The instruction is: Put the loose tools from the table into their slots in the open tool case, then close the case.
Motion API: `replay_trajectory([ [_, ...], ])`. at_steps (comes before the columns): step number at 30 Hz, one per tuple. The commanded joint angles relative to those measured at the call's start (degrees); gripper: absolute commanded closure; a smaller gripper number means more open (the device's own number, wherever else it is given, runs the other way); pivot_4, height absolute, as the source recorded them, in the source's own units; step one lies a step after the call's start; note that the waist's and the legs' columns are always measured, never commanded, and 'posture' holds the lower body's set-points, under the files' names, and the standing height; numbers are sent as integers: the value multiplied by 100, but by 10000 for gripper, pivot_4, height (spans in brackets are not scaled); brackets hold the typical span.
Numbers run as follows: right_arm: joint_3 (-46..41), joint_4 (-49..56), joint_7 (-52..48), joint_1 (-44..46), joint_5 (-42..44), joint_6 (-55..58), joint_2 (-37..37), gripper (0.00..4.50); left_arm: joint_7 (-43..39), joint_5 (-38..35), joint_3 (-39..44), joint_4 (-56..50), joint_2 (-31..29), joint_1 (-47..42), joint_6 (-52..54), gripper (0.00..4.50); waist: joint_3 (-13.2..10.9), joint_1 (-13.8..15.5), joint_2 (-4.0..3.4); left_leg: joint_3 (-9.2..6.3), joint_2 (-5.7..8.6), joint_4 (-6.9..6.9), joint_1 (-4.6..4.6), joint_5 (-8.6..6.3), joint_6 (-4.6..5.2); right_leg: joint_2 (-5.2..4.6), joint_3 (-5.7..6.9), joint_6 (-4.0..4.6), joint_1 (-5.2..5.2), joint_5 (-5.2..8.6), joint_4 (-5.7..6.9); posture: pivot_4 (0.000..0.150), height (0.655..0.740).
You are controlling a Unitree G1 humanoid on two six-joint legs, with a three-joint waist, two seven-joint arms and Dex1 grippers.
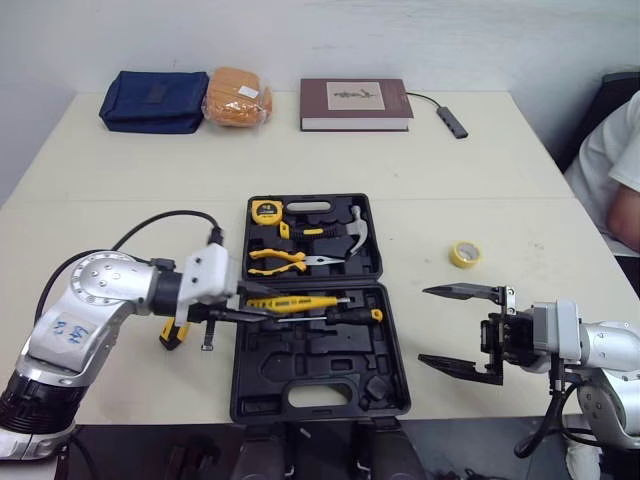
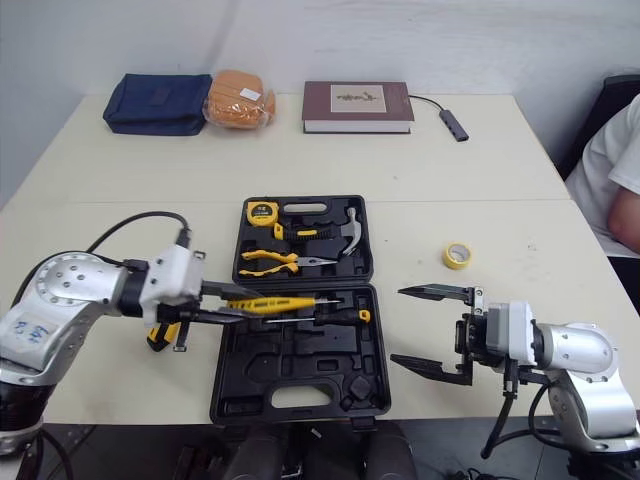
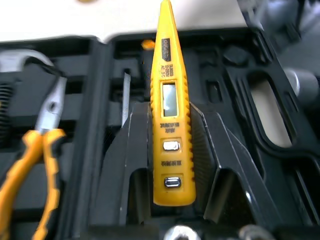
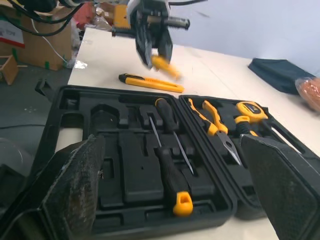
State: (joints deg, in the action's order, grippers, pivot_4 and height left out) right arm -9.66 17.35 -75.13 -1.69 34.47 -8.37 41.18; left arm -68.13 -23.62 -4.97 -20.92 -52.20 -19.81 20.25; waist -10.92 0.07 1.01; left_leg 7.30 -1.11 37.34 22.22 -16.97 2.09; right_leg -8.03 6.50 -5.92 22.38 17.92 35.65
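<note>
The black tool case (image 1: 320, 385) lies open in the middle of the table. Its far half holds a tape measure (image 1: 265, 210), pliers (image 1: 285, 261) and a hammer (image 1: 355, 232); a screwdriver (image 1: 350, 315) lies in the near half. My left gripper (image 1: 262, 306) is shut on a yellow tester pen (image 3: 170, 115), held level over the near half's left side, tip pointing right. A yellow utility knife (image 1: 174, 333) lies on the table just left of the case, below that gripper. A yellow tape roll (image 1: 464, 254) sits right of the case. My right gripper (image 1: 423, 325) hangs open, holding nothing, right of the case.
At the table's far edge lie a blue pouch (image 1: 153, 101), an orange packet (image 1: 238, 97), a brown book (image 1: 355, 104) and a cable adapter (image 1: 452, 121). A person's sleeve and arm (image 1: 620, 150) show at the right edge.
</note>
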Motion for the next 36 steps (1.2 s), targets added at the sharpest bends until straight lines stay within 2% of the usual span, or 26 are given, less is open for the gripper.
replay_trajectory([
  [1,-73,250,107,-77,-7,32,44,0,-40,376,-210,-227,-154,-121,-68,41198,0,4,0,-1,0,0,1,0,0,-5,-10,0,0,0,-1,1500,7400],
  [6,-4,321,235,-121,-112,61,17,0,-36,983,-509,-201,-286,-122,-225,41198,0,5,0,-3,-1,0,3,0,1,-20,-9,0,1,0,-1,1500,7400],
  [14,130,373,443,13,-192,94,-38,0,457,1319,-730,-345,-67,-181,475,41198,0,1,0,-3,-1,3,4,0,3,-18,-8,0,1,0,1,1500,7400],
  [23,206,380,540,97,-210,102,-11,0,494,1336,-984,-593,46,-214,1021,41198,0,9,0,-5,0,11,6,1,6,-19,-7,0,0,0,5,1500,7400],
  [36,241,385,610,114,-230,112,-9,0,441,1422,-1027,-752,-155,-134,1309,41198,0,8,0,-6,0,18,7,1,6,-18,-6,0,-1,0,10,1500,7400],
])
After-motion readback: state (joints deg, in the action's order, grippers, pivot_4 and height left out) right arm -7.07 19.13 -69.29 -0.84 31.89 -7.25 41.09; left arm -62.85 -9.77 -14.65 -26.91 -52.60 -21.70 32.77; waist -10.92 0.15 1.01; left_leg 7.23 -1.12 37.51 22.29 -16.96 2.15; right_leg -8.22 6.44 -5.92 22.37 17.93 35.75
